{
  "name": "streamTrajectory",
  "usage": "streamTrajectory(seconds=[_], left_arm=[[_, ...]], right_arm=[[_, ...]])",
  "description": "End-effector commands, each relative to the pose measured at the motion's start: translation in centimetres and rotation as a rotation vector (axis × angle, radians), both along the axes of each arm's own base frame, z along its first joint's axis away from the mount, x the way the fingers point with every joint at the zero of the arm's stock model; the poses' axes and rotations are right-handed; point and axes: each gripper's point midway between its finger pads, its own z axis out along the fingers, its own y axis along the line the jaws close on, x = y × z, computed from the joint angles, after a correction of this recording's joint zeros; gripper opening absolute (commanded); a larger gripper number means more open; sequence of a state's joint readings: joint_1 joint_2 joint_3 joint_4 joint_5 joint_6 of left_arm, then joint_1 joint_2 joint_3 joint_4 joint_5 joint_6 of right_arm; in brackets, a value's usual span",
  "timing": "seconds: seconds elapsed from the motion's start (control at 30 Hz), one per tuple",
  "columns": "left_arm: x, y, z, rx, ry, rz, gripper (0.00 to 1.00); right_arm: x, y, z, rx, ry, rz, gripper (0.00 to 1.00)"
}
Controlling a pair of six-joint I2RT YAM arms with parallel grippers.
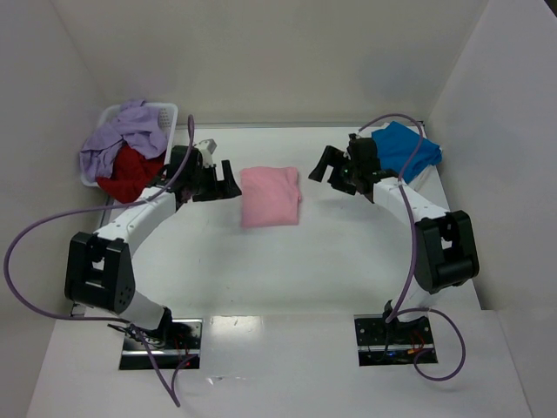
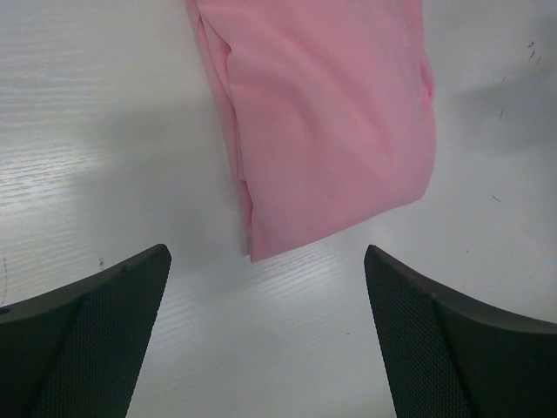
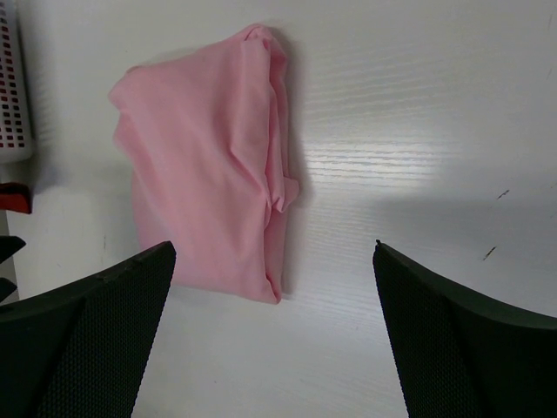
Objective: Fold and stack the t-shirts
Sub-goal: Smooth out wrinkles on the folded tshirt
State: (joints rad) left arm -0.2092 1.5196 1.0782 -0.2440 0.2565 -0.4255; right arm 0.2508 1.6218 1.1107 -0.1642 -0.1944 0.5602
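Note:
The light pink t-shirt (image 1: 271, 196) lies folded in the middle of the table; it also shows in the left wrist view (image 2: 326, 122) and the right wrist view (image 3: 204, 165). My left gripper (image 1: 219, 181) is open and empty just left of it. My right gripper (image 1: 329, 169) is open and empty just right of it. The bright blue t-shirt (image 1: 405, 148) lies folded at the back right behind the right arm. The lavender t-shirt (image 1: 122, 138) and the red t-shirt (image 1: 130, 174) are bunched in the basket at the back left.
The white perforated basket (image 1: 167, 111) stands at the back left corner; its edge shows in the right wrist view (image 3: 10, 87). White walls enclose the table on the left, back and right. Purple cables loop from both arms.

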Motion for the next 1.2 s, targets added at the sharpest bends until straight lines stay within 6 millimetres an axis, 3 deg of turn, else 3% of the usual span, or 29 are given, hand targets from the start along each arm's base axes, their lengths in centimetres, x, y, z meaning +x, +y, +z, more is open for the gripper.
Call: streamTrajectory(seconds=[0.0,0.4,0.57,0.6,1.17], left_arm=[[-0.2,0.5,1.8,-0.008,-0.052,0.036,1.00],[-1.5,2.2,1.0,0.034,-0.032,0.122,1.00],[-2.1,2.1,0.0,0.028,-0.004,0.120,1.00],[-2.0,2.1,0.6,0.023,-0.024,0.121,1.00],[-2.4,1.9,-0.2,0.009,-0.009,0.119,1.00]], right_arm=[[1.3,0.7,2.1,0.017,-0.075,0.015,1.00],[1.2,-0.3,0.7,-0.019,-0.061,-0.026,1.00],[1.3,0.2,1.1,0.004,-0.074,-0.016,1.00],[1.2,0.4,1.2,0.013,-0.071,-0.004,1.00],[1.3,1.2,-1.3,0.034,-0.010,0.025,1.00]])
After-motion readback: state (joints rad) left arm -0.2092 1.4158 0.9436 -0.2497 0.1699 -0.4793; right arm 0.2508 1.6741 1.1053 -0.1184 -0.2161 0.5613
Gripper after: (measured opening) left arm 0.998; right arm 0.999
